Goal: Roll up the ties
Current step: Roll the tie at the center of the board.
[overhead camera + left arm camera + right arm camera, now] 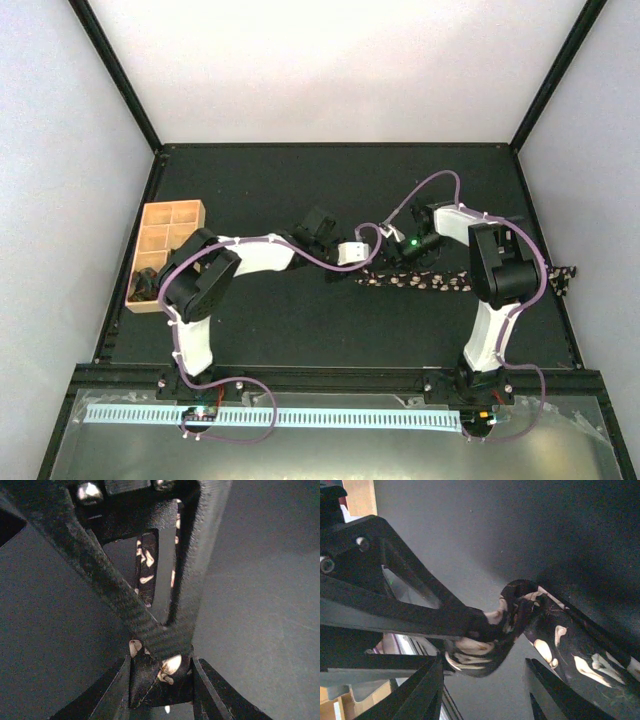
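Rolling the tie (555,647) mid-frame, left fingers (111,692) clenched on its curled end, right fingers (427,692) released; probably needs a regrip next.

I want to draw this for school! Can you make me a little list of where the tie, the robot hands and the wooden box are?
tie: dark with pale spots, lying across the table, one end curled
left gripper: shut on the curled end
right gripper: open, close beside that end
wooden tray: at the table's left edge, away from both grippers
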